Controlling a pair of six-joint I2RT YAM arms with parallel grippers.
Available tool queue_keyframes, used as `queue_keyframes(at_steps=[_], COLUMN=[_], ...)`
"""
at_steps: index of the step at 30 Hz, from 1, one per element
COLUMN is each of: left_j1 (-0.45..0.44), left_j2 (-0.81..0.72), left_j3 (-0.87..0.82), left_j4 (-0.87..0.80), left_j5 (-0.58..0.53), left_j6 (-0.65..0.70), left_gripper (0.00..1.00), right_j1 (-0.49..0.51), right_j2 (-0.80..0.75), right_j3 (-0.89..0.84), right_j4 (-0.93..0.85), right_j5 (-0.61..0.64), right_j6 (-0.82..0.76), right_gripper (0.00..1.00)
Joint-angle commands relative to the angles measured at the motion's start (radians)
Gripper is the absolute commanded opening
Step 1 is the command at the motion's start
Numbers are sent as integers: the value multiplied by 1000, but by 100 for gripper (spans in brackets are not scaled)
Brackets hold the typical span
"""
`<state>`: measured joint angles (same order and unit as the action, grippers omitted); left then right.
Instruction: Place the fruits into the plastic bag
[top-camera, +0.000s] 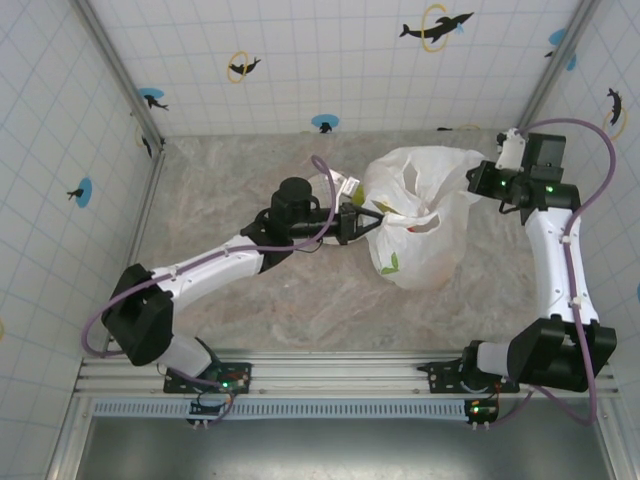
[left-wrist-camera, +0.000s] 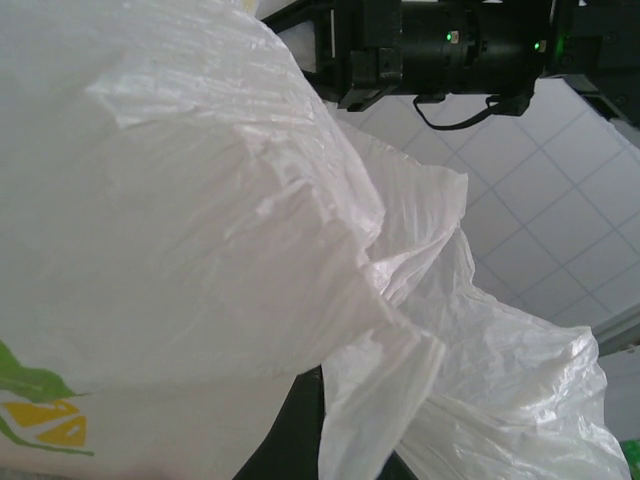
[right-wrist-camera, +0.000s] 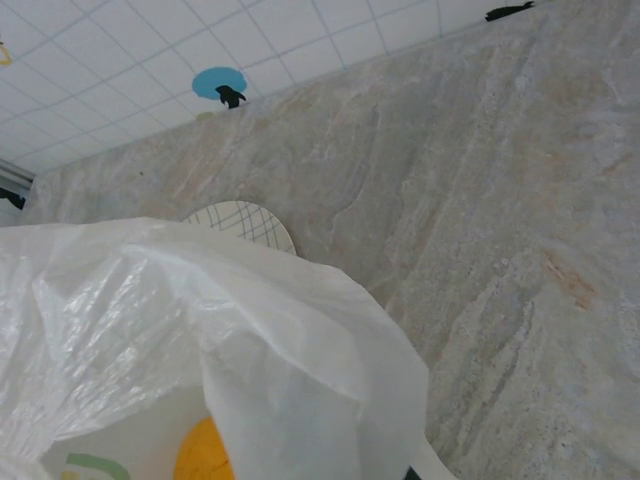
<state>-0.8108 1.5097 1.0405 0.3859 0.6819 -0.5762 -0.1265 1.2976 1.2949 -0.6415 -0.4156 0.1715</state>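
The pale marbled stone-pattern table (top-camera: 250, 290) is taking up the middle of the top view. On it, right of centre, the large thin crinkly translucent white plastic bag (top-camera: 425, 230) is standing bunched and puffed up. Its film is also being seen close up across the left half of the left wrist view (left-wrist-camera: 200, 200) and the lower left of the right wrist view (right-wrist-camera: 200, 330).

The bag is being gripped from both sides. The left gripper (top-camera: 375, 218) is being pressed into the bag's left edge with its jaws brought together, and it is judged to be clamped on a fold of the film there. The right gripper (top-camera: 478, 183) is being held at the bag's upper right edge, jaws likewise together, apparently pinching the rim.

A flat white round plate with a dark grid pattern (right-wrist-camera: 245, 222) is being half hidden behind the bag in the right wrist view.

Small glossy toy fruits (top-camera: 418, 224) are being glimpsed as red and green spots inside the bag's mouth. A rounded orange patch at the bottom of the right wrist view cannot be told apart as fruit or print. A small green mark (top-camera: 390, 264) is being shown low on the bag's front.

The step in hand is judged to be a late one, with fruit already inside and the mouth being controlled by both arms. The next move is judged to call for the left gripper being opened, so that the film is being let go there.
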Motion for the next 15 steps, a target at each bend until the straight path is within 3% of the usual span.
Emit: queue_keyframes(at_steps=[1,9,15], left_j1=[6,5,22], left_j2=[34,80,125], left_j3=[23,29,31], left_j4=[-7,5,-39], left_j5=[23,68,31], left_j6=[12,-3,-5], left_gripper=[2,8,39], right_j1=[-9,-23,-20], right_j2=[9,-1,-4], right_j3=[25,68,-53], right_j4=[-33,-73,-14], right_j5=[23,108,48], right_j6=[-30,-56,-23], right_gripper=[0,0,0])
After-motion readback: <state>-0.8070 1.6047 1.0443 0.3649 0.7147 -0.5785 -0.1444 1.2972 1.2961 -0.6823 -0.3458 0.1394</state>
